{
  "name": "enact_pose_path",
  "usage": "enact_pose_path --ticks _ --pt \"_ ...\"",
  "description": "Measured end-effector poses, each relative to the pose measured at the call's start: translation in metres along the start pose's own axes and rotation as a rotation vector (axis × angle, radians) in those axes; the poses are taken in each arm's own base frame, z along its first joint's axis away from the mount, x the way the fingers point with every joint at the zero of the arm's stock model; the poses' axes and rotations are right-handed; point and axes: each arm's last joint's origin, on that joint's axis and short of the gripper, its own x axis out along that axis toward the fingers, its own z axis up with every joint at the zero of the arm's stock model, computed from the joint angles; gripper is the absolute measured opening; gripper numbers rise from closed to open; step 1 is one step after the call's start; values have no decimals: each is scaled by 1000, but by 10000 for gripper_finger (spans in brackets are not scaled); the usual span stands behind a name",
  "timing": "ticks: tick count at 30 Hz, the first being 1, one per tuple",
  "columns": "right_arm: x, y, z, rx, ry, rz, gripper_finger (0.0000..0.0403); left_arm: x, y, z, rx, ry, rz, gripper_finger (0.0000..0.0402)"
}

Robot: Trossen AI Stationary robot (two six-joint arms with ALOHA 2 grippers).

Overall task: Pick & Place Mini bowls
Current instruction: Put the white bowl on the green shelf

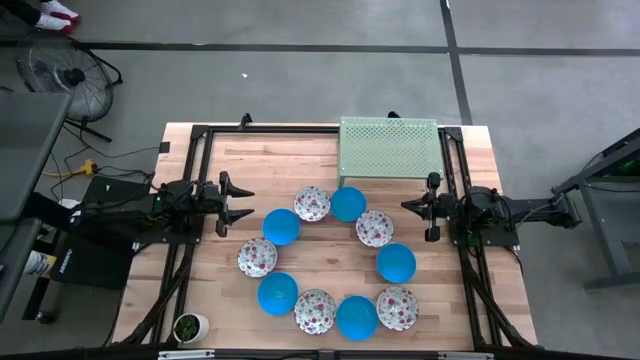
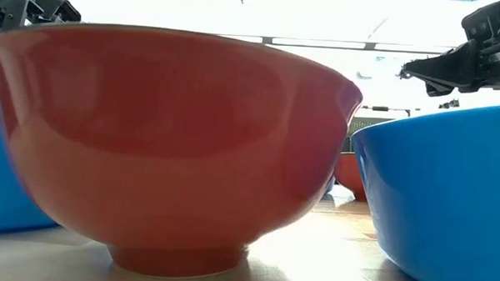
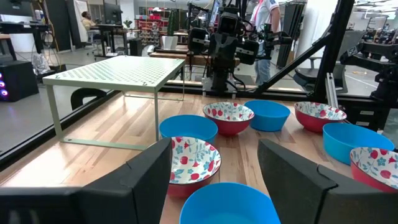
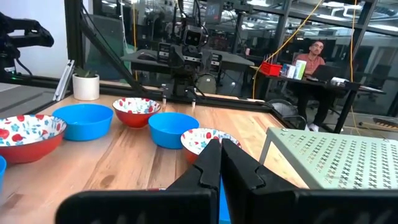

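Nothing is judged placed yet: all ten mini bowls (image 1: 325,258) are ringed mid-frame on the tabletop (image 1: 230,300), left claw (image 1: 243,201) spread empty, right claw (image 1: 408,205) shut empty.

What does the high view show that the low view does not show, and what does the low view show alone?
Only the high view shows the whole ring of ten bowls, blue and floral ones alternating, the green perforated shelf at the table's far edge, and the small white cup with a plant at the near left corner. It also shows the left gripper open and the right gripper shut, both outside the ring. Only the low view shows a floral bowl's red outside and its foot, close up. Both show bowls on the wooden table with neither gripper touching one.
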Motion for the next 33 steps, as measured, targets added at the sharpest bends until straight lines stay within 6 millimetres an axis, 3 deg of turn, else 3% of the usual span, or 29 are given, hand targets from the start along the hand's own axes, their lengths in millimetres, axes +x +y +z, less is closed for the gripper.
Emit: enact_pose_path --ticks 7,14,21,27,33 --pt "0 0 0 3 -1 0 0 0 0 0 0 0 0 232" --pt "0 -1 2 122 -28 -14 0 0 0 0 0 0 0 232" --pt "0 -3 2 447 -40 -89 0 0 0 0 0 0 0 232" --pt "0 -2 2 585 25 -53 0 0 0 0 0 0 0 232" --pt "-4 -6 29 585 145 -56 0 0 0 0 0 0 0 232"
